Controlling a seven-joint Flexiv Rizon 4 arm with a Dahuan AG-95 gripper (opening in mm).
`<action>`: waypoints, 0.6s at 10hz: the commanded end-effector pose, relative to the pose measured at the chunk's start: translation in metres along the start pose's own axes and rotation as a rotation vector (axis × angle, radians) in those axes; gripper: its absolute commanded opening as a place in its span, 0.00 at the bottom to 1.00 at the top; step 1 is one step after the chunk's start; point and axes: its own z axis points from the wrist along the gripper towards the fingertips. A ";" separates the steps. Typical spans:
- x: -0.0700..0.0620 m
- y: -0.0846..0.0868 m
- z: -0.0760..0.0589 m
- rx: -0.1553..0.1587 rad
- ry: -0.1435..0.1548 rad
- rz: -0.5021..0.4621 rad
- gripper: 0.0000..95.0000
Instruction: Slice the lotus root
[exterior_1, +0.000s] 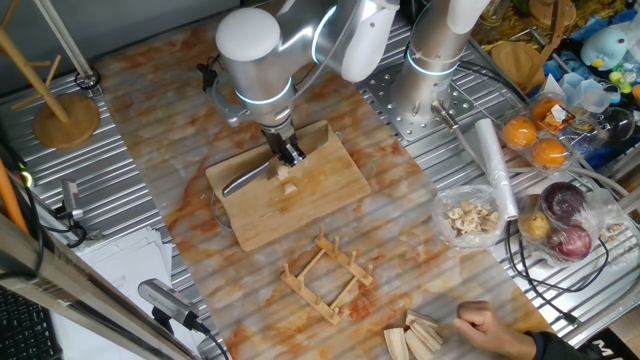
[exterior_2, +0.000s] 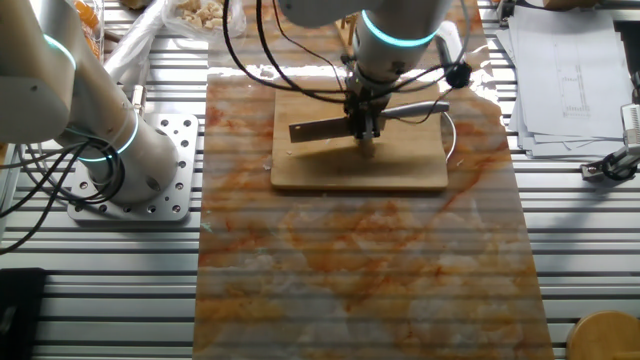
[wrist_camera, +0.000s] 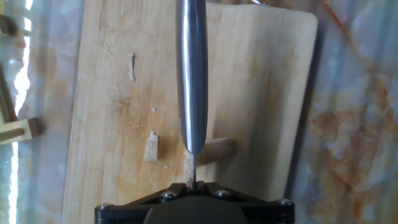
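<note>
A wooden cutting board (exterior_1: 330, 185) lies mid-table; it also shows in the other fixed view (exterior_2: 310, 170) and in the hand view (wrist_camera: 99, 93). My gripper (exterior_1: 289, 156) is shut on a steel knife (wrist_camera: 193, 74), which it holds edge-down over the board (exterior_2: 318, 128). In the hand view the lotus root (wrist_camera: 216, 149), a small tan stub, lies right under the blade, reaching out to its right. A thin cut piece (wrist_camera: 151, 148) lies left of the blade, and small crumbs lie further up the board. In one fixed view pale pieces (exterior_1: 290, 187) lie just below the gripper.
A wooden rack (exterior_1: 325, 275) stands in front of the board. Wooden blocks (exterior_1: 415, 335) and a person's hand (exterior_1: 490, 325) are at the front right. A bag of pale chips (exterior_1: 470, 215), onions (exterior_1: 565, 205), oranges (exterior_1: 520, 130) and a second arm's base (exterior_1: 430, 60) are at the right.
</note>
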 end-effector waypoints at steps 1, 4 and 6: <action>-0.008 0.000 0.016 0.004 -0.016 0.014 0.00; -0.008 0.001 0.023 0.015 -0.030 -0.023 0.00; 0.000 0.010 -0.007 0.012 0.006 -0.021 0.00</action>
